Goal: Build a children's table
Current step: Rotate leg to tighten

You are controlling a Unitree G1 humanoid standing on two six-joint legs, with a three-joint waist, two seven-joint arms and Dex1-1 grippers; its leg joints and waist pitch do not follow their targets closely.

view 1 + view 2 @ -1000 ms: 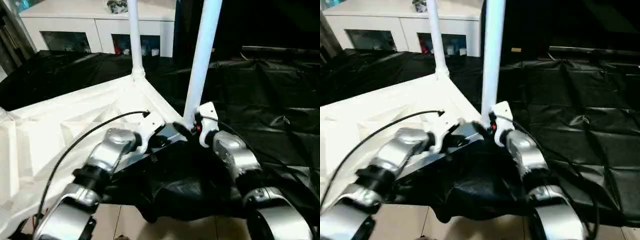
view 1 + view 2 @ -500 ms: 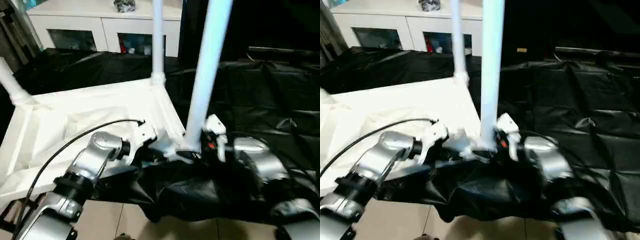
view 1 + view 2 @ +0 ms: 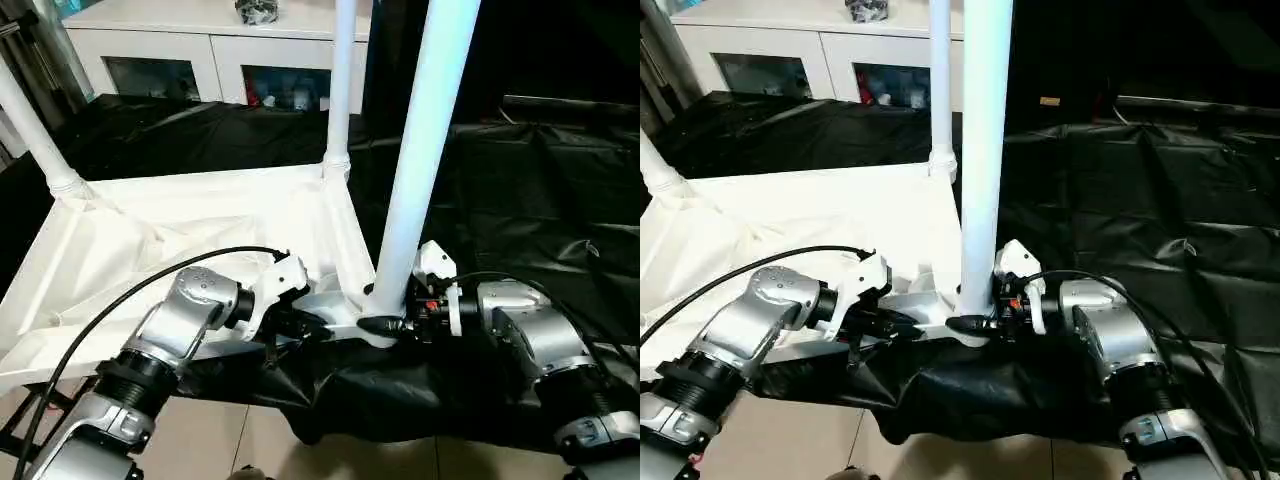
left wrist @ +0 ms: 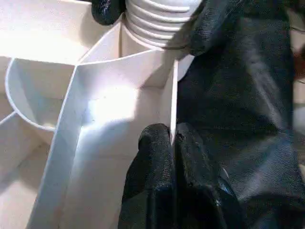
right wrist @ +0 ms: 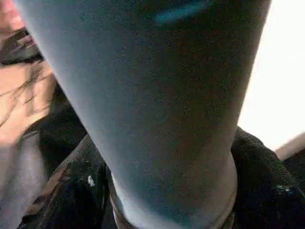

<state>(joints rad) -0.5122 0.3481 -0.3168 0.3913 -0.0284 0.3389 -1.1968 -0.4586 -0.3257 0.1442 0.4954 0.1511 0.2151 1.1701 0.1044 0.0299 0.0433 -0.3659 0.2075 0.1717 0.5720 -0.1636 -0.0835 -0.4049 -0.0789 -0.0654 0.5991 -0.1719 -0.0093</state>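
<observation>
In the head views, both silver forearms reach forward and inward to the near corner of the white plastic square tabletop (image 3: 180, 230), which lies ribbed underside up on the black-draped table (image 3: 540, 190), its near edge at the table's front edge. Three white tubular legs stand upright in corner sockets: near (image 3: 415, 180), far (image 3: 340, 90), left (image 3: 35, 125).

Left wrist view: the left tool (image 4: 174, 143) is pinched shut on a thin white rib.

Right wrist view: the right tool's black fingers (image 5: 76, 191) flank the near leg's base, clasping it.
</observation>
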